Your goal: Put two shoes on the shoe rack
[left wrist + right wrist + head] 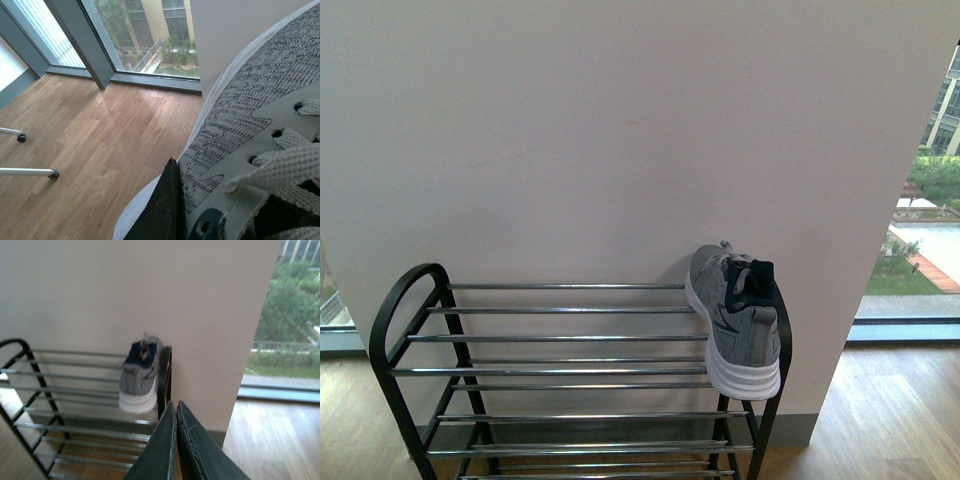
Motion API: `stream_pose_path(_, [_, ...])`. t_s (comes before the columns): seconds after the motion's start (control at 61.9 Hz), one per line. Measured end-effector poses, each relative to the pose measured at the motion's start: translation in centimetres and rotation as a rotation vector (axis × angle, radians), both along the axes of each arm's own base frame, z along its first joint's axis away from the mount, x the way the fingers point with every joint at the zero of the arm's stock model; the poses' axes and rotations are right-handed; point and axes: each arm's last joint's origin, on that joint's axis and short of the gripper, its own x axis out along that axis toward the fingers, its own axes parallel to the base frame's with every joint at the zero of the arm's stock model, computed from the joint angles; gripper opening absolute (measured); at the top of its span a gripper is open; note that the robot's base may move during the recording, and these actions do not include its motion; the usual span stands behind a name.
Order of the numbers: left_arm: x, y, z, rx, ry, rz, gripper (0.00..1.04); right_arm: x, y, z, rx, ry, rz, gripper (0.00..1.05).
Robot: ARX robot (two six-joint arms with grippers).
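The black-framed shoe rack (570, 338) with chrome rod shelves stands against a pale wall. One grey knit sneaker (735, 320) with a thick white sole rests on its top tier at the right end, leaning on the arched side. The right wrist view shows that same sneaker (140, 375) and the rack (75, 390) beyond my right gripper (177, 405), which is shut on nothing. My left gripper (179, 171) is shut on a second grey knit sneaker (240, 115), held over the wooden floor; its other finger is hidden by the shoe. Neither arm appears in the front view.
A pale wall (620, 130) backs the rack. Wooden floor (890, 400) runs to the right, up to a floor-level window (930, 200). In the left wrist view, metal legs with dark feet (20, 137) stand on the floor near a glazed corner (100, 65).
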Motion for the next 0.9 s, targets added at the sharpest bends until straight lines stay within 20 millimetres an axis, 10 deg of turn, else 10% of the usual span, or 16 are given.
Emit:
stream_pose_path(0.323, [0.0,0.0,0.0,0.000,0.000,0.001,0.02,-0.4,0.0,0.2,-0.002,-0.029,0.000,0.05])
stream_pose_path(0.743, [0.0,0.0,0.0,0.003,-0.001,0.008,0.02,-0.4,0.0,0.2,-0.002,-0.030,-0.002,0.89])
stream_pose_path(0.905, [1.1,-0.7,0.3,-0.118,-0.060,-0.136,0.02,-0.4,0.0,0.2,-0.002,-0.029,-0.005,0.95])
